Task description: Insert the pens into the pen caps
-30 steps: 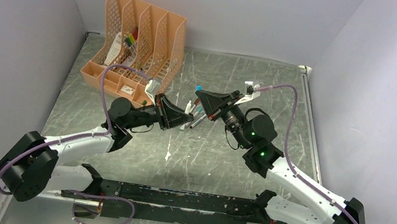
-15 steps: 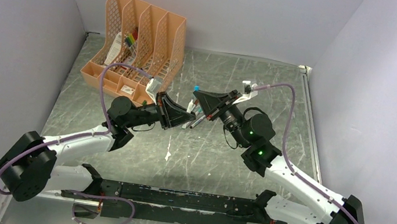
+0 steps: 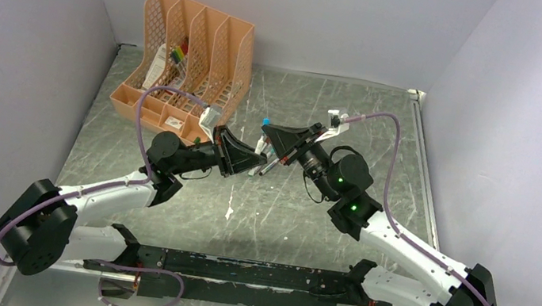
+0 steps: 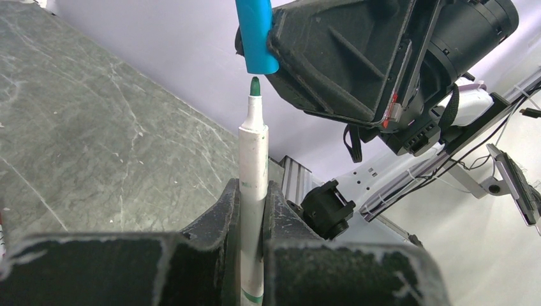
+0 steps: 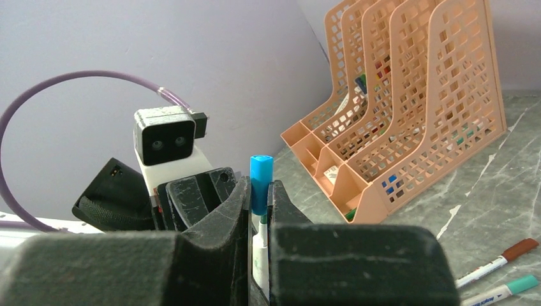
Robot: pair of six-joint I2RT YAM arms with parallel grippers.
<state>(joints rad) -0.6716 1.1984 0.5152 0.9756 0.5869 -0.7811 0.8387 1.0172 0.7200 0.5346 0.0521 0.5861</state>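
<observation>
Your pen (image 4: 253,159) stands clamped upright in the left gripper (image 4: 252,194), its teal tip just below the blue cap (image 4: 257,35) pinched by the right gripper (image 5: 260,194). They are aligned but not yet seated. Three capped pens (image 5: 492,263) lie on the table (image 5: 504,178), judged finished.

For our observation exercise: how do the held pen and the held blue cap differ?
The pen is a long white barrel with a bare green tip; the cap is short and solid blue. The pen sits in the left hand, the cap in the right hand. Both are clamped, nearly in line, not yet joined.
</observation>
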